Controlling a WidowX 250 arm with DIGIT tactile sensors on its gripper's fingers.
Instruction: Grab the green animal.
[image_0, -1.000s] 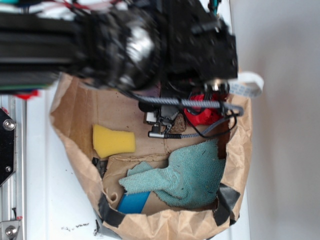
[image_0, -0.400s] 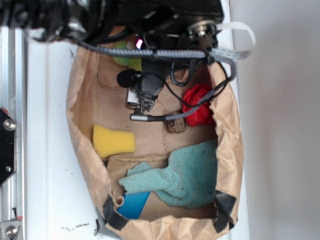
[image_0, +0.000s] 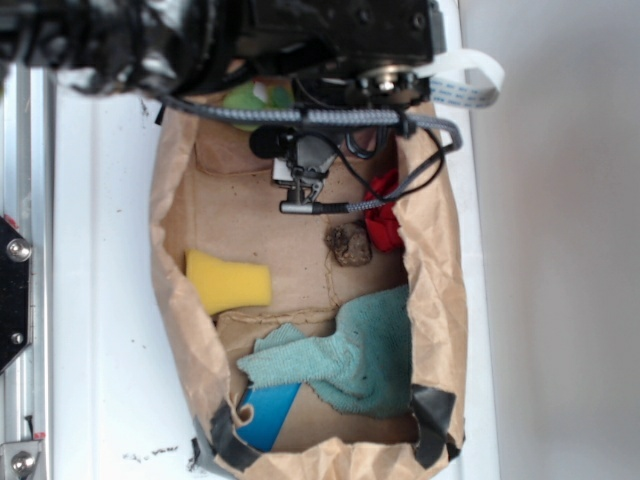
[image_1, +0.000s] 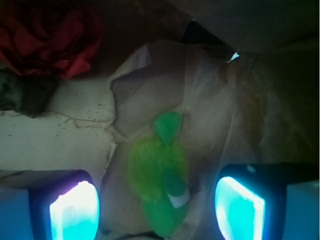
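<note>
In the paper bag (image_0: 432, 300) the green animal (image_1: 159, 187) lies between the wide-apart jaws.

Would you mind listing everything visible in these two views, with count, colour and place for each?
green animal: one, lime green with a small white patch, at the bag's far end under the arm, between the two fingers in the wrist view
paper bag: one, brown, lying open on the white surface
sponge: one, yellow, by the bag's left wall
cloth: one, teal, near the bag's open end
red fabric: one, red, by the right wall
brown lump: one, dark brown, beside the red fabric
blue item: one, blue, partly under the cloth
gripper: one, open, pads glowing cyan, either side of the green animal
</note>
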